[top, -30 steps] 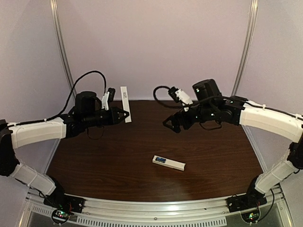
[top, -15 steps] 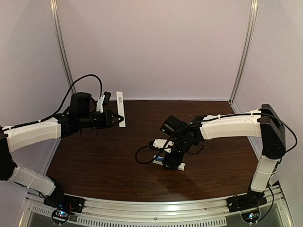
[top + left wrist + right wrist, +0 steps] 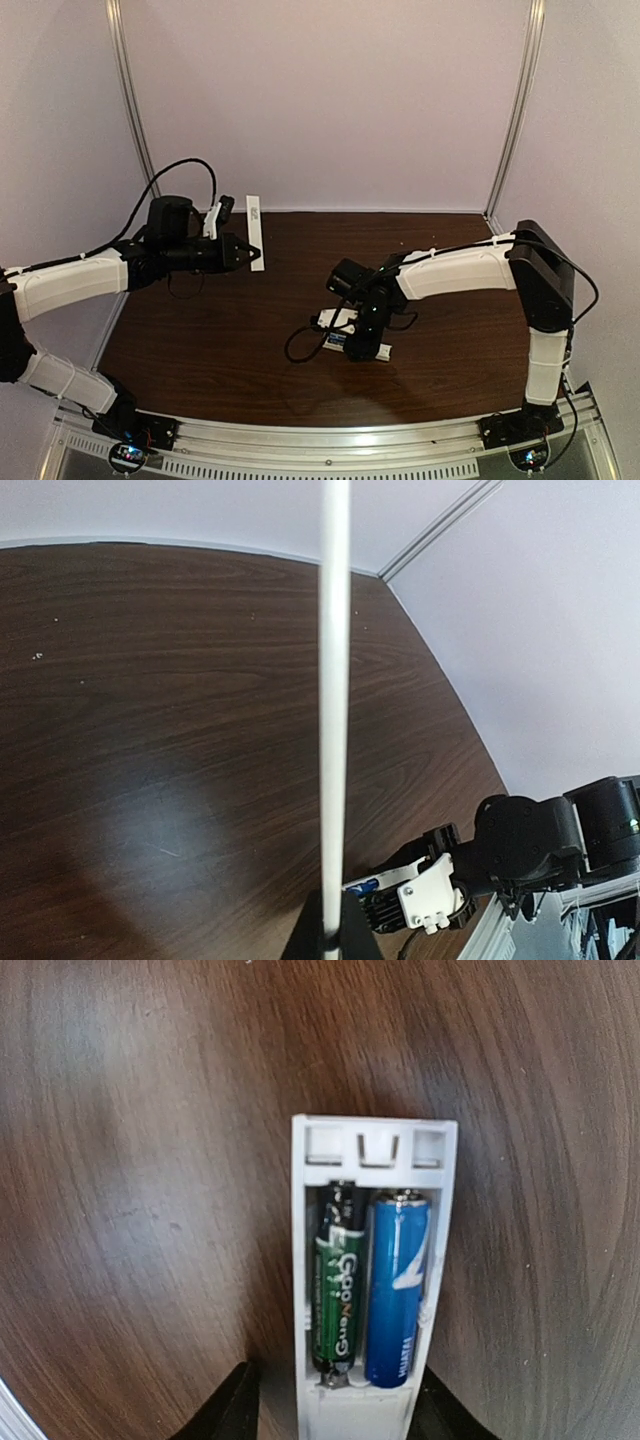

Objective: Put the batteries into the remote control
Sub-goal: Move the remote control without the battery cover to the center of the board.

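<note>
Dark wood table [image 3: 200, 340], pale lilac walls [image 3: 330, 100], 1 thin white strip [image 3: 254, 225] far-left.

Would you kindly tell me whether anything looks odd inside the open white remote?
The slim white plastic remote control holds mismatched cells: a green-and-black cylindrical battery beside a blue-wrapped cylindrical battery. Both look seated.

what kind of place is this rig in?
Likely a lab test cell: dark wood-grain table boxed by plain pale walls and aluminium posts; white-and-black robot arms, left and right, bolted at its near edge.
</note>
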Tool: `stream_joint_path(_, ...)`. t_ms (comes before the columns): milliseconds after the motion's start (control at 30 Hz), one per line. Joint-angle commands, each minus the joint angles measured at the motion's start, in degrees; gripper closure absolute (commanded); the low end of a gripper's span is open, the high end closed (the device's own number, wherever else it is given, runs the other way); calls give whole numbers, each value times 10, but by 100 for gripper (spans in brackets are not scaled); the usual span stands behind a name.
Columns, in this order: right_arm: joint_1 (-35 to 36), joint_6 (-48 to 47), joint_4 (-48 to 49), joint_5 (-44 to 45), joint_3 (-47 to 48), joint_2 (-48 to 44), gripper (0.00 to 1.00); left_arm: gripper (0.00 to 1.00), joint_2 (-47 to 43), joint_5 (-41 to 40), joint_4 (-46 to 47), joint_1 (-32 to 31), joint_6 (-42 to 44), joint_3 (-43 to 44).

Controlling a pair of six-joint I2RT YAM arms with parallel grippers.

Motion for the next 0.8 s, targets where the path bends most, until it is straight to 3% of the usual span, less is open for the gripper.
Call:
stream_joint_path(0,14,-34,-19,13,16,19,53,100,-4,14,-12,5,14,6)
stream_joint_path(200,43,-66,-24,-14,30,34,70,100,-1,17,-19,6,20,10)
stream_joint_path(333,59,-73,-29,-12,41,46,72,100,9,31,-25,6,25,14)
stream_joint_path(367,61,-74,-28,-9,41,47,69,100,12,36,-27,6,28,16)
stream_joint_path(600,66,-67,-11,35,39,-4,29,100,43,88,-55,6,55,34)
stream_joint_path(767,66,-29,35,43,31,-138,22,100,69,148,-108,5,114,66)
